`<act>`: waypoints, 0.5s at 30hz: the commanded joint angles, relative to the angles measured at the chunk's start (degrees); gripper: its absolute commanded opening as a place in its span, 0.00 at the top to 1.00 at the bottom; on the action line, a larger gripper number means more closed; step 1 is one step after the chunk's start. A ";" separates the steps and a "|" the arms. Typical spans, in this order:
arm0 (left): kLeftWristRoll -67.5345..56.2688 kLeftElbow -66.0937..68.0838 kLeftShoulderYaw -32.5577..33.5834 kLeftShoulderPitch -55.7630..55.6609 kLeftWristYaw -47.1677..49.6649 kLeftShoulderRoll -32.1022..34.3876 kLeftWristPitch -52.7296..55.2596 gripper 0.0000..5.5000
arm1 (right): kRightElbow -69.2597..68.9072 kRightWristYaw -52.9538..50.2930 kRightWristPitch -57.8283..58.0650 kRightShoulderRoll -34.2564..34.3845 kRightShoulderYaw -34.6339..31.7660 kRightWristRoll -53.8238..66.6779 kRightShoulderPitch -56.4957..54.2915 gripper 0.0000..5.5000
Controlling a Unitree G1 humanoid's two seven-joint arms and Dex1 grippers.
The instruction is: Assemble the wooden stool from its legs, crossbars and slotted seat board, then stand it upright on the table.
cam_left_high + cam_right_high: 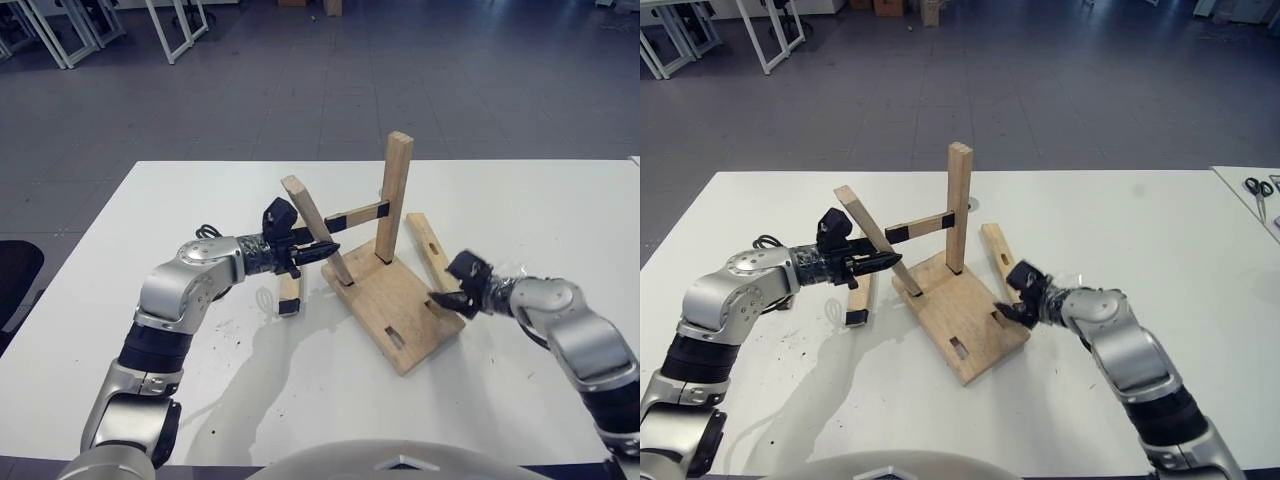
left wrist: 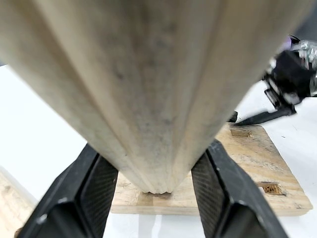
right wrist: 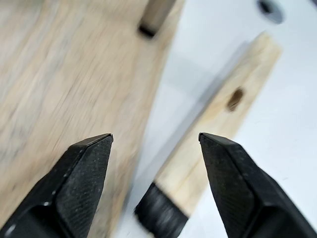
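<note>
Gripping hard, our left gripper point(image 1: 322, 251) has its two black pads closed flat on the tilted leg point(image 1: 318, 230), partway up its length. That leg's foot sits in a slot at the near-left corner of the seat board point(image 1: 395, 300), which lies flat on the white table point(image 1: 150, 230). A crossbar point(image 1: 355, 214) with black ends links this leaning leg to the upright leg point(image 1: 393, 195), planted at the board's far corner. Our right gripper point(image 3: 156, 141) stands partly open and holds nothing. One finger is over the board's right edge and the other over the loose leg point(image 1: 432, 248) lying just beside it. A short piece with a black end point(image 1: 290, 292) rests on the table below the left arm. We judge the parts to be solid wood, so stiff, fairly light and safe to squeeze firmly. Their smooth faces could slide in the pads, though, and a leaning leg is likely to bind in its slot. The loose leg looks best taken across its flat faces near mid-length, clear of its peg hole. The board may want steadying at its edge while the leg is pressed home.
</note>
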 commanded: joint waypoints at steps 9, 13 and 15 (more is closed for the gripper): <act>3.59 2.28 -4.81 2.72 1.71 -1.45 4.48 0.63 | 4.74 -4.34 -9.01 13.68 -6.86 6.75 -25.07 0.46; 4.56 5.42 -6.37 0.26 1.48 -3.56 3.59 0.63 | 17.26 4.27 -25.11 12.43 1.57 1.68 -29.83 0.55; 5.11 7.29 -7.00 -1.14 1.45 -4.83 3.04 0.63 | 24.59 8.86 -29.80 12.15 4.40 0.16 -31.23 0.55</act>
